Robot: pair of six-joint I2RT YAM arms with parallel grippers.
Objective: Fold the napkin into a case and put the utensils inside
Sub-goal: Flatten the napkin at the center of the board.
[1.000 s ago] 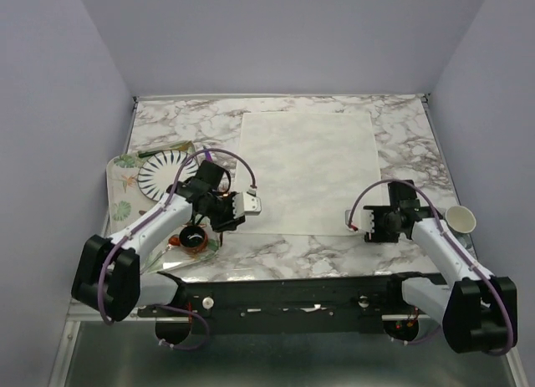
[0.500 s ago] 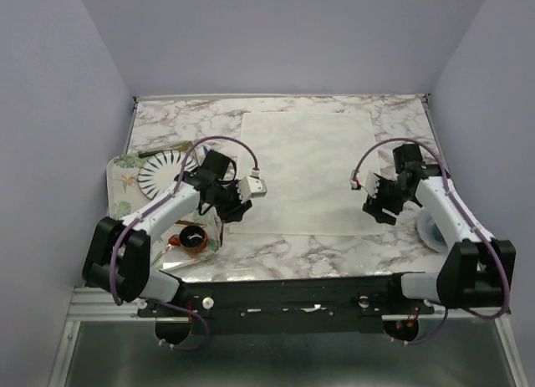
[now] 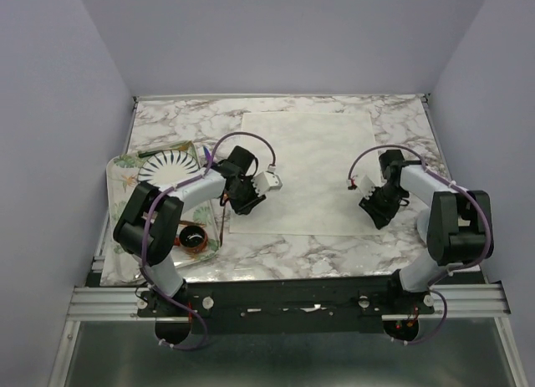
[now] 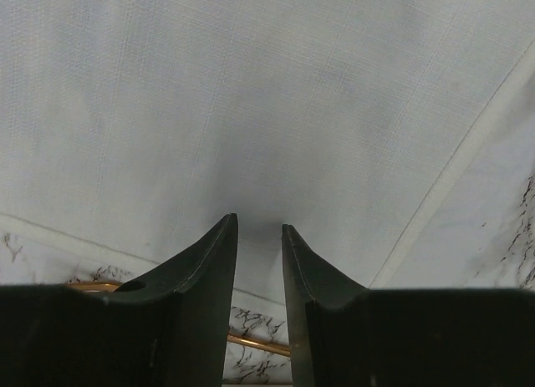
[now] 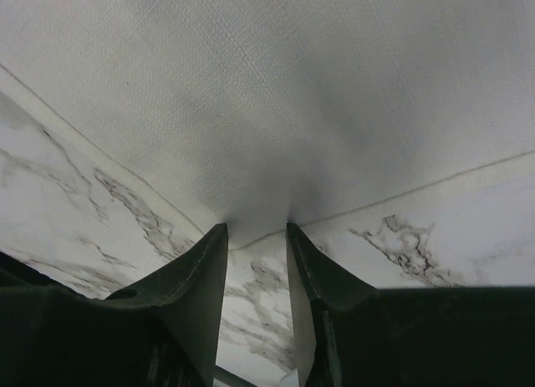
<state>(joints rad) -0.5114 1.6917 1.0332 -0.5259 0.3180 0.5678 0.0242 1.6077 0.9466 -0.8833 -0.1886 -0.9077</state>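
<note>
Napkin (image 3: 308,165) is light, limp cloth, best pinched at corners; left gripper (image 4: 257,227) at eight o'clock, right gripper (image 5: 256,230) at four, both nearly closed on its edges.

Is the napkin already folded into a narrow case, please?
No, in the top view the napkin lies spread out flat as one wide sheet on the marble table.
</note>
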